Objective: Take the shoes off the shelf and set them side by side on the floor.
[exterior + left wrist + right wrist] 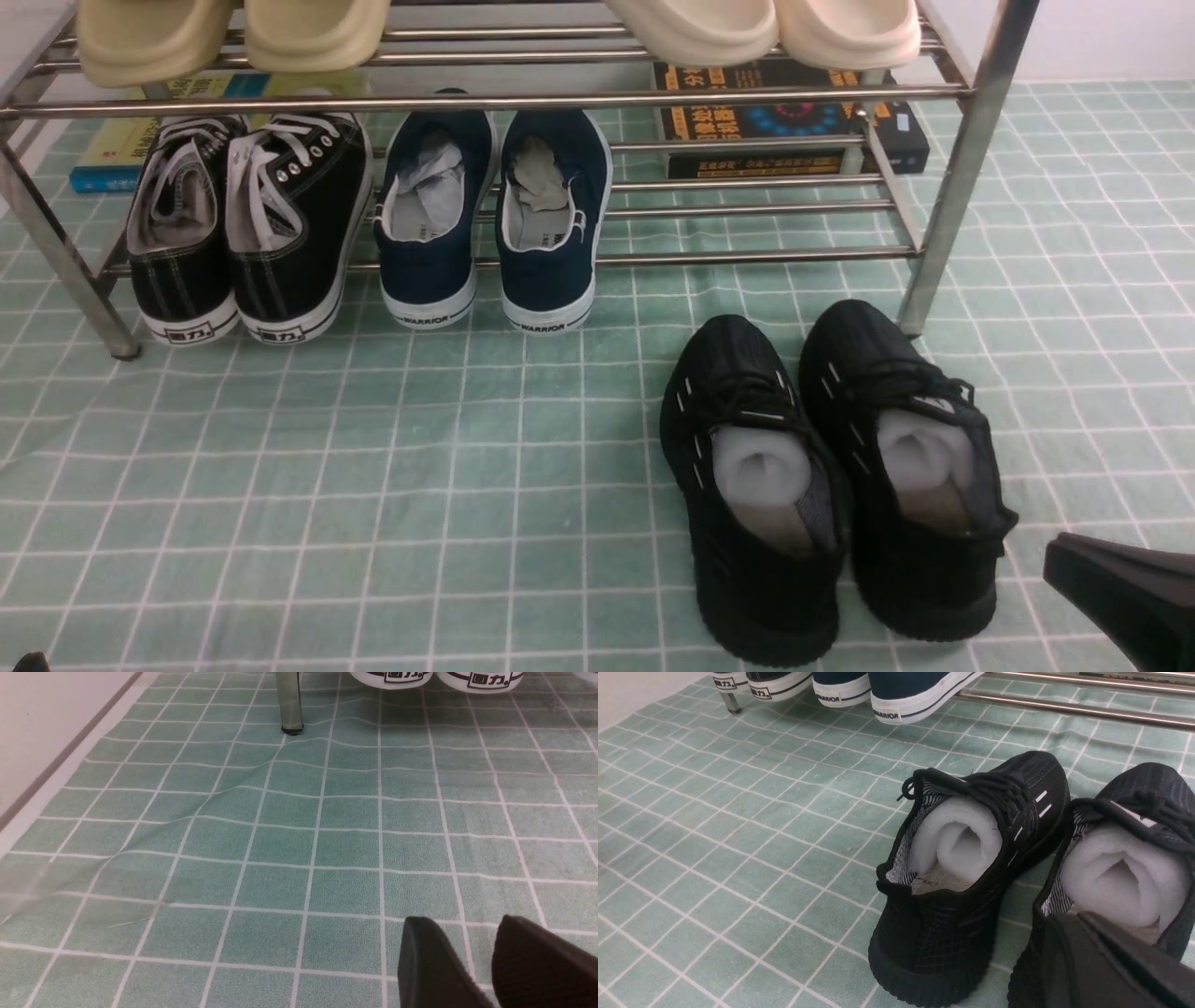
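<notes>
- The pair of all-black knit sneakers with white dash marks [831,476] is sitting side by side on the pale green grid-patterned cloth floor [373,485], toes pointing toward the low shiny steel tube shelf [747,254].
- The right hand [1125,597], clenched and grasping nothing, is hovering just behind the heel of the nearer sneaker; the long axes are running away from it.
- The left hand [490,963], fingers slightly parted and empty, is idling well apart.
- The placing appears complete.
</notes>
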{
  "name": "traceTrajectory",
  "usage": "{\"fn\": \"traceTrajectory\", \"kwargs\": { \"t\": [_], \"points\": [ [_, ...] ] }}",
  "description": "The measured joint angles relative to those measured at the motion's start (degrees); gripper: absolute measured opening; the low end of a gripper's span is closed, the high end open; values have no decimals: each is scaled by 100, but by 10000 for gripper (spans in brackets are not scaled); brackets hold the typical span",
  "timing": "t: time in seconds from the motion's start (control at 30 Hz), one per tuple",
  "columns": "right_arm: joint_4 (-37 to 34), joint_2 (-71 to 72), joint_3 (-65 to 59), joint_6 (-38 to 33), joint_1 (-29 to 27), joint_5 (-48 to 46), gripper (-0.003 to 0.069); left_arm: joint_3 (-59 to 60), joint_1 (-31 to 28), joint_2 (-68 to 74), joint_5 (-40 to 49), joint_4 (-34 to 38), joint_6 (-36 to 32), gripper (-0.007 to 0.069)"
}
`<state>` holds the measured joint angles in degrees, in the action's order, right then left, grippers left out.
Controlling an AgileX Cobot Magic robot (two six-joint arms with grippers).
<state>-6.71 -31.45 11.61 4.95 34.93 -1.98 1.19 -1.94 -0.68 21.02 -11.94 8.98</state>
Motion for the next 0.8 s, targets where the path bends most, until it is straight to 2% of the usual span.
{"fn": "traceTrajectory", "kwargs": {
  "t": [0.8],
  "points": [
    [0,6,0,5,62,-18,15,0,0,0,0,0,0,242]
  ]
}}
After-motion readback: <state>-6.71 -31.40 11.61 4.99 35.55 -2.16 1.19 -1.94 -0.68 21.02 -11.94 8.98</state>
